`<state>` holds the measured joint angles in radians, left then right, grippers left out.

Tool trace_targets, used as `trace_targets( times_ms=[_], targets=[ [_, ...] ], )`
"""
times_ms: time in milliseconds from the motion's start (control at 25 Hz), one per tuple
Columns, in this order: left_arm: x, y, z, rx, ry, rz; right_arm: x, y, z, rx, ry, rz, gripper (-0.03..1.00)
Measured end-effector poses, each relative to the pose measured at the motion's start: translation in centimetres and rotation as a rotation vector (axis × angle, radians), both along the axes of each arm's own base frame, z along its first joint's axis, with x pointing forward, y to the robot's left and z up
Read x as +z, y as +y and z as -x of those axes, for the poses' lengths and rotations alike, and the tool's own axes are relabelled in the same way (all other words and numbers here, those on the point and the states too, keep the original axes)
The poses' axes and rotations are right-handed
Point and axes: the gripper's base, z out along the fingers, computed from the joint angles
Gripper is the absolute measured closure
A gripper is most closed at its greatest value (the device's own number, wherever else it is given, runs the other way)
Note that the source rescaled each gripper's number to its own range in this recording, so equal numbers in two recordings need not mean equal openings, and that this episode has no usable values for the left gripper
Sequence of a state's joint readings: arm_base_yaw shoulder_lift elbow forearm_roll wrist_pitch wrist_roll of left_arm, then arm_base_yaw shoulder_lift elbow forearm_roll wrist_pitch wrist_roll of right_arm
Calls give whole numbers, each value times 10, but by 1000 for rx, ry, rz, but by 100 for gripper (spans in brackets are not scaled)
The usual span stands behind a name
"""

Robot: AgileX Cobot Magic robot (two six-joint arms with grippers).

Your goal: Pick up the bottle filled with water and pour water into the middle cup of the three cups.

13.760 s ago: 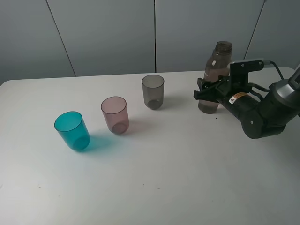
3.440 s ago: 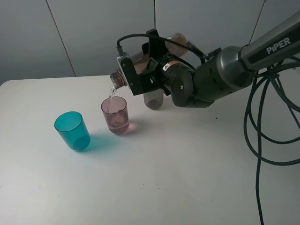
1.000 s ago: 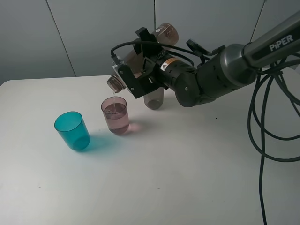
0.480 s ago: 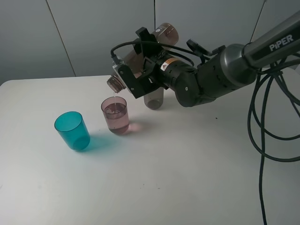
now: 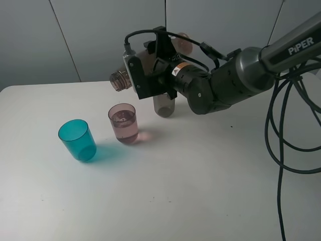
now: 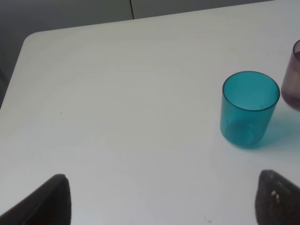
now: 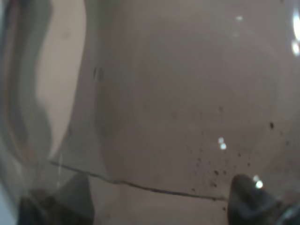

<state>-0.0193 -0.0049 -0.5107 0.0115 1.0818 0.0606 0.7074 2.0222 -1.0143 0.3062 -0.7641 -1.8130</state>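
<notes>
A matte white flat-topped table [image 5: 190,201] fills the lower part of the high view, from 3 o'clock round through 6 to 9. Its far edge runs straight across, and its far left corner [image 5: 6,89], at 9 o'clock, is rounded. Behind it, from 10 through 12 to 2 o'clock, stands a smooth pale grey panelled wall [image 5: 108,35]. It is split by thin dark seams [image 5: 166,20], one upright at 12, slanted ones at 11 and 2. The light is soft and even. A tiny dark speck [image 5: 231,126] marks the tabletop near 3 o'clock.
</notes>
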Motion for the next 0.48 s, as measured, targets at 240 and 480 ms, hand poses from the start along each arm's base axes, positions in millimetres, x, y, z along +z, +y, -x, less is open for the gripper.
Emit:
trace_targets(
  times_ms=[240,480],
  targets=[
    [0,0,0,-1,0,-2,9,-1,2,-52,178,-285,95],
    [0,0,0,-1,0,-2,38,-4,6,-99,321,-643,95]
  ],
)
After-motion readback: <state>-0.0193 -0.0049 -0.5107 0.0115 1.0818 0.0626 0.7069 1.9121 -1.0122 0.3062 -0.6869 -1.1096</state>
